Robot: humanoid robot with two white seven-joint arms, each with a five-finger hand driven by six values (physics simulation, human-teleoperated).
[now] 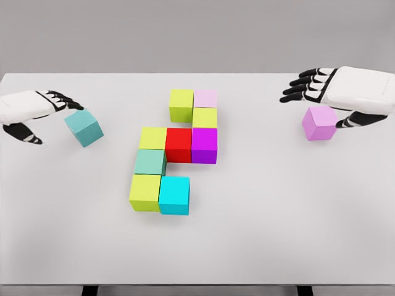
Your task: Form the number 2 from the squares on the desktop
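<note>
Nearest the camera, the cyan cube (174,195) ends the unfinished 2's bottom row; a teal cube (84,127) lies left of it by the left robot hand (38,115), a pink cube (319,123) far right by the right robot hand (336,92).

Nine plain cubes packed edge to edge at centre of the white desk (259,246): lime cube (181,103) and pale pink cube (205,98) on top; yellow-green cube (205,117), purple cube (204,145), red cube (178,144), yellow cube (152,137); sea-green cube (150,162), lime-yellow cube (145,192), cyan cube (174,195). Apart: tilted teal cube (84,127) at nine o'clock, lilac cube (319,123) at two o'clock.
</note>
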